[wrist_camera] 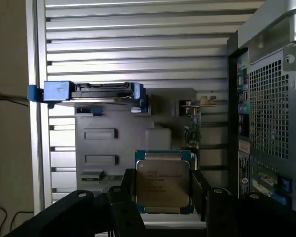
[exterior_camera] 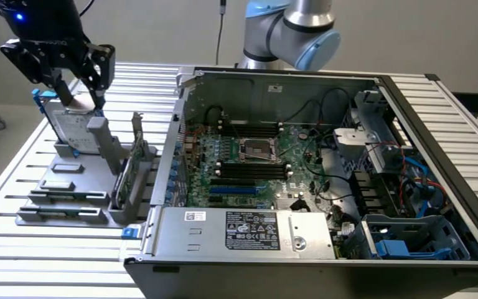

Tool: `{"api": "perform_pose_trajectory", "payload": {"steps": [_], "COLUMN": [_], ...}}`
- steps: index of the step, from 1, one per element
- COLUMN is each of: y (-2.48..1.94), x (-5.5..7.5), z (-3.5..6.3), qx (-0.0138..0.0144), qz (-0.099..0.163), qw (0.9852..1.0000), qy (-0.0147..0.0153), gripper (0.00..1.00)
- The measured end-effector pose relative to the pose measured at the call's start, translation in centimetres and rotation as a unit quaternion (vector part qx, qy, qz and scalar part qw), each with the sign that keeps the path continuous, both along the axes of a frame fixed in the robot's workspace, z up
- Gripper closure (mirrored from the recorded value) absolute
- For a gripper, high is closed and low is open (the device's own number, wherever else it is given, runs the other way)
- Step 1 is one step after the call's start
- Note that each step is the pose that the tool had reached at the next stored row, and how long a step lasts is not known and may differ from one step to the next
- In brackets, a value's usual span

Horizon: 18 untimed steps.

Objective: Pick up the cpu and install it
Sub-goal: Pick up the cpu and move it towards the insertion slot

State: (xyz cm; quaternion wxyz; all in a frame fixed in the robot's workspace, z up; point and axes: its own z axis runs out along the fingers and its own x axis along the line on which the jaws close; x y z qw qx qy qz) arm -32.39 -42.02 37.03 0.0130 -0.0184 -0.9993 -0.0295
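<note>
The cpu (wrist_camera: 163, 181), a small flat square chip with a dull silver top and a green rim, sits between my gripper's (wrist_camera: 164, 185) two dark fingers (wrist_camera: 129, 190), which press on its two opposite edges. It hangs well above the grey parts holder (wrist_camera: 113, 133). In the exterior view my gripper (exterior_camera: 81, 103) hovers at the far left, over the holder (exterior_camera: 65, 187) and beside the upright hard drive (exterior_camera: 69, 124). The motherboard socket (exterior_camera: 256, 149) lies inside the open computer case (exterior_camera: 305, 174), toward the exterior view's right of the gripper.
A silver hard drive with blue brackets (wrist_camera: 96, 94) stands in the holder, and a card (exterior_camera: 135, 162) stands upright beside it. The case's perforated rear wall (wrist_camera: 271, 98) rises close to the gripper. Everything rests on a slatted aluminium table (exterior_camera: 23, 249).
</note>
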Motion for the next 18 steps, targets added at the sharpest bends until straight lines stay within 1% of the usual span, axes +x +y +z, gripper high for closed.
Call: {"api": "perform_pose_trajectory", "payload": {"steps": [8, 18], "y": [0.03, 0.1], "x": [3.6, 8.2], "z": [1.29, 2.24], "qx": [0.0054, 0.0127], "qz": [0.0, 0.0], "qw": [1.0, 0.9999], "qy": [0.0, 0.0], "gripper": [0.45, 0.45]}}
